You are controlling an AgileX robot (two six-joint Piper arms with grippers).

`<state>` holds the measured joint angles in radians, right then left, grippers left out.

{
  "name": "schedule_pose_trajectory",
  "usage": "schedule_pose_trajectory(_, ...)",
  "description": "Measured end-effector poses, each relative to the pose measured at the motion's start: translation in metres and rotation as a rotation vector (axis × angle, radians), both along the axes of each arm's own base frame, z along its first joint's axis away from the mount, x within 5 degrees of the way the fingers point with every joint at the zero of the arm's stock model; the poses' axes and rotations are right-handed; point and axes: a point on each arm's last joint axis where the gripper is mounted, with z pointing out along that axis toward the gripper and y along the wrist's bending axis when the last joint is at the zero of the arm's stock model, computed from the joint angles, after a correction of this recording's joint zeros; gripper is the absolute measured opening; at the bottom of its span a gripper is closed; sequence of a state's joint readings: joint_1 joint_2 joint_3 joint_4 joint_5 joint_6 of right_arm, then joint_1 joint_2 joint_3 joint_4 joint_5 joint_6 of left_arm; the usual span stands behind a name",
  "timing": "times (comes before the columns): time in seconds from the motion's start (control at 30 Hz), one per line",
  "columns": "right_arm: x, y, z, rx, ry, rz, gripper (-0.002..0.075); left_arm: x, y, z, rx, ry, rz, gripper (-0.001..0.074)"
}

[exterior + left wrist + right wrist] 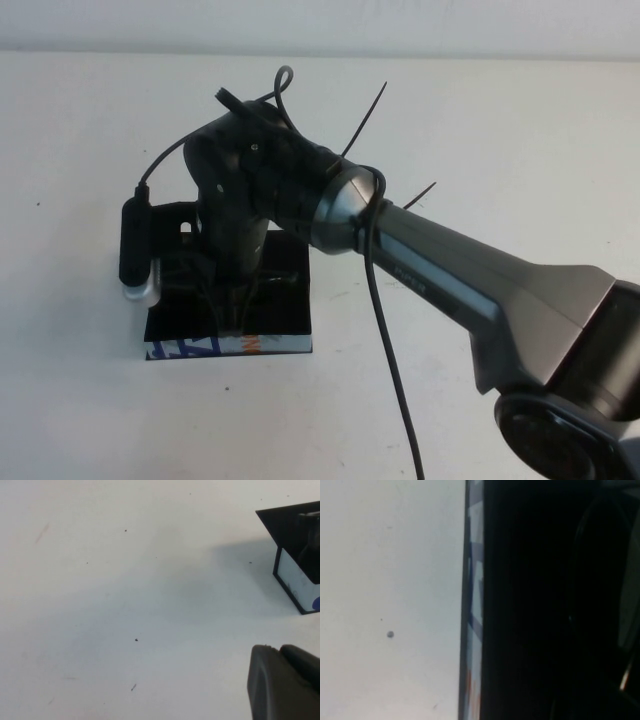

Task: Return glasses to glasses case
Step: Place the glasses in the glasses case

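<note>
The glasses case (288, 305) lies flat on the white table, black with a white edge strip printed in blue and orange facing me. My right gripper (232, 305) points straight down onto the middle of the case's front edge, and its fingertips show by the strip. In the right wrist view the case's strip (475, 580) runs beside a dark interior. A curved dark rim with a greyish lens there looks like the glasses (631, 575), lying in the case. My left gripper (282, 652) hovers over bare table, apart from a corner of the case (292, 527), its fingers together and empty.
White table (480, 130) all round the case, with a pale wall behind. The right arm's cable (385, 350) hangs over the table in front. The left arm is out of the high view.
</note>
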<state>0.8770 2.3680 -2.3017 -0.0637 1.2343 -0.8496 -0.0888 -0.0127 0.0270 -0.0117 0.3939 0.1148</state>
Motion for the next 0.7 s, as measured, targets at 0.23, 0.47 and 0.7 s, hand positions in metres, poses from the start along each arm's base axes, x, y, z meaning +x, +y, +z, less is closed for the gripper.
schedule_pose_trajectory(0.23, 0.001, 0.002, -0.013, -0.020, 0.022, -0.011, 0.0070, 0.000, 0.000, 0.000, 0.000, 0.000, 0.000, -0.0004)
schedule_pose_trajectory(0.47, 0.002, 0.002, -0.017, -0.023, 0.028, -0.011, 0.0070, 0.000, 0.000, 0.000, 0.000, 0.000, 0.000, -0.0004)
schedule_pose_trajectory(0.7, 0.002, 0.002, -0.018, -0.028, 0.025, 0.003, 0.0070, 0.000, 0.000, 0.000, 0.000, 0.000, 0.000, -0.0004)
